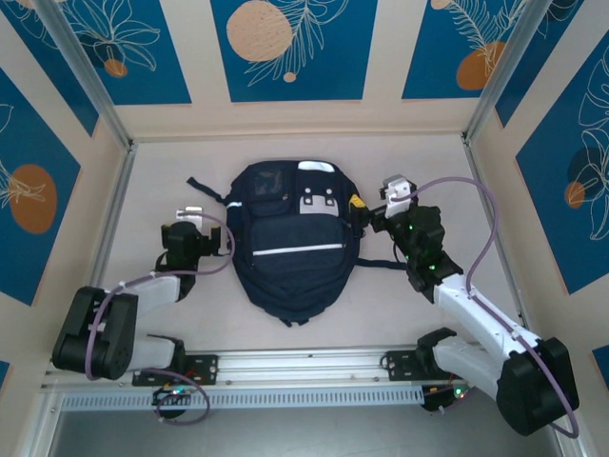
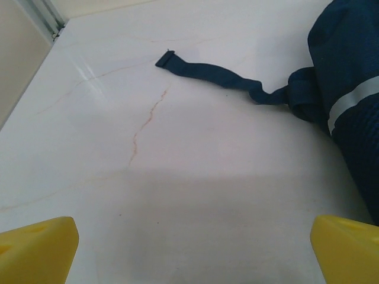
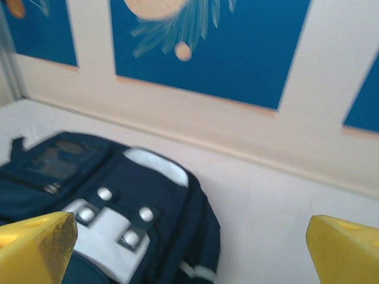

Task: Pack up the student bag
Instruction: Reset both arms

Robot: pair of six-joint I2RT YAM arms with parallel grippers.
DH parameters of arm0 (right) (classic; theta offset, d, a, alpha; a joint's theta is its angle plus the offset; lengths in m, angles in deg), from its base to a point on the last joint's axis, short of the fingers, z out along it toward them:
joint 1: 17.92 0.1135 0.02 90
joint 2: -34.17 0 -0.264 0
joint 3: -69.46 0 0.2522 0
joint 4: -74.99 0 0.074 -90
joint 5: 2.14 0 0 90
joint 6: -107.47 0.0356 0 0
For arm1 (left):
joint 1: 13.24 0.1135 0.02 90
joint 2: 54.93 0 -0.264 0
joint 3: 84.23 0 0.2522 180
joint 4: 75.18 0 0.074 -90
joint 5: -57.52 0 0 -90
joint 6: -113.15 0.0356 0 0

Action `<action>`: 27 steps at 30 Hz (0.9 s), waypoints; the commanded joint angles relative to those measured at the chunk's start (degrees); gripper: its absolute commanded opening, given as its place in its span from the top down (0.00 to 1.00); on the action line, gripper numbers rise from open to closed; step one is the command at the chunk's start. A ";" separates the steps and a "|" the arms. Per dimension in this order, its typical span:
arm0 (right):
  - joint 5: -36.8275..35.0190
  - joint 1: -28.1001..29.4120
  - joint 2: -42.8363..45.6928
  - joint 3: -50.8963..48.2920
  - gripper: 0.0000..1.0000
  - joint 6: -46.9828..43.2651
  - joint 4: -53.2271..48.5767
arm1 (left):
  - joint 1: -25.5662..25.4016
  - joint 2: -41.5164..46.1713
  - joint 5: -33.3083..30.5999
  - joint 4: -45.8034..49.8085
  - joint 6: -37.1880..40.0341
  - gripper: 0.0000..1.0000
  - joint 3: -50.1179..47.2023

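Note:
The student bag [image 1: 295, 243] is a dark navy backpack lying flat in the middle of the white table, front side up, with white-grey patches [image 1: 319, 202] near its top. My left gripper [image 1: 197, 224] hovers just left of the bag, open, with nothing between its yellow fingertips [image 2: 41, 248]. In the left wrist view the bag's side [image 2: 349, 77] is at the right and a loose strap [image 2: 207, 74] trails across the table. My right gripper [image 1: 366, 211] stands open at the bag's upper right edge. Its wrist view looks over the bag's top [image 3: 118, 201], with bare space between its fingertips [image 3: 346, 248].
Cream walls with blue patterned panels [image 1: 293, 48] close the table on three sides. Metal posts [image 1: 90, 71] stand in the back corners. An aluminium rail [image 1: 304, 362] runs along the near edge between the arm bases. Bare table [image 2: 177, 177] lies left of the bag.

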 commanded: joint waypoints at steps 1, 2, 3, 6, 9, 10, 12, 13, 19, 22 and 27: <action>-0.72 -2.35 -0.81 -4.25 0.01 1.85 7.06 | 1.58 -2.29 5.39 -11.77 2.57 0.00 -0.72; -0.80 -2.69 -1.22 -4.48 0.01 1.75 7.46 | 2.00 -4.30 7.31 -16.77 3.30 0.00 -2.30; -0.76 -3.09 -1.79 -4.42 0.01 1.82 7.42 | 2.56 -7.71 8.07 -23.12 3.00 0.00 -4.17; -0.69 -4.18 -3.22 -4.76 0.01 2.60 8.16 | 2.97 -12.70 9.37 -27.27 3.27 0.00 -3.20; -0.54 -5.83 -4.51 -5.94 0.01 3.19 8.38 | 6.24 -12.56 16.37 -16.21 1.61 0.00 1.96; 0.04 -6.41 -5.16 -6.81 0.01 1.72 8.85 | 6.44 -12.45 16.85 -14.94 1.49 0.00 2.40; -1.19 -6.82 -6.39 -9.14 0.01 -1.13 9.98 | 6.48 -12.32 16.79 -15.01 1.58 0.00 2.27; -2.05 -7.41 -7.31 -10.47 0.01 -1.35 11.36 | 6.32 -12.64 16.53 -16.06 1.75 0.00 2.08; 2.34 -13.27 -15.77 -15.53 0.01 5.91 24.34 | 6.09 -12.47 16.18 -15.93 1.91 0.00 1.98; 3.98 -16.38 -18.23 -19.29 0.01 7.41 34.54 | 5.85 -12.44 15.82 -15.88 2.03 0.00 1.99; 14.86 -21.84 -35.01 -19.74 0.01 9.75 53.45 | 5.65 -12.47 15.47 -15.98 2.19 0.00 1.98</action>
